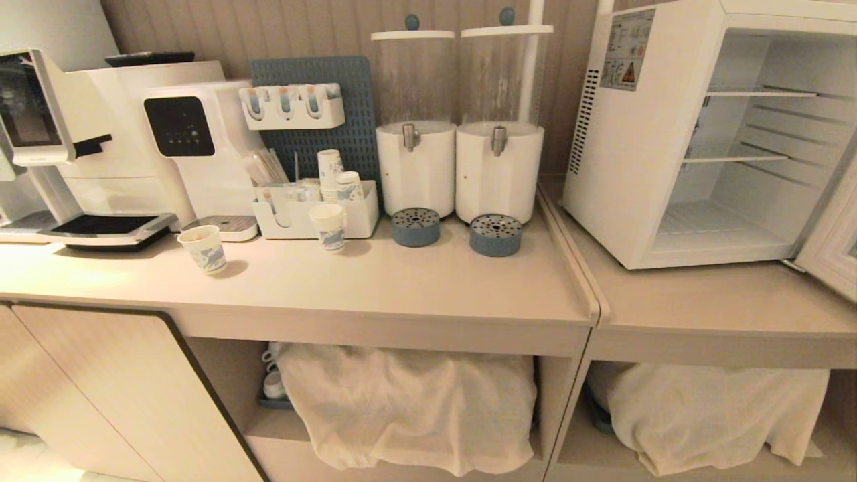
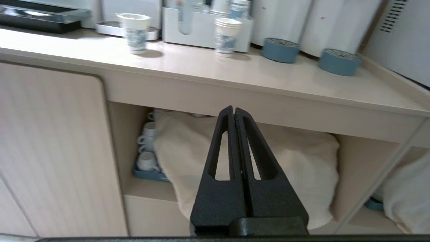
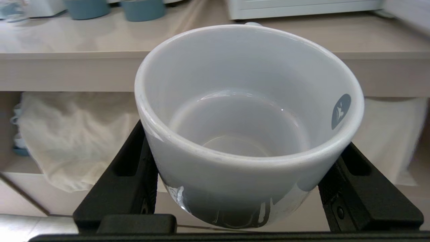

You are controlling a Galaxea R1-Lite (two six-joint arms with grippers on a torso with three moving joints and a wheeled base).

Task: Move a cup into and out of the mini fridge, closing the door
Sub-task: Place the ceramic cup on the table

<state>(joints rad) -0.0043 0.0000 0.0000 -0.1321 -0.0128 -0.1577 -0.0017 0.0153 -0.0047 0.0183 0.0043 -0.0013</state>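
We held the cup [image 3: 248, 134] clamped between the right gripper [image 3: 248, 188] fingers [image 3: 134, 174], its mouth facing us, level before the worktop [image 3: 100, 43] edge. Our left gripper [image 2: 234, 116] hung with fingers [image 2: 221, 148] pressed together, empty, before the open shelf. Beyond, past the right fingers, the mini fridge [image 1: 629, 167] stood with its door [image 1: 833, 234] swung open.

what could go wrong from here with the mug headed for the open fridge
1. The right gripper clamps the cup only by its smooth round sides, so it might slip or tilt on the way up.
2. The mini fridge has wire shelves close above its floor; the cup may knock one going in.
3. The door hangs open at the right edge, where the arm could clip it.
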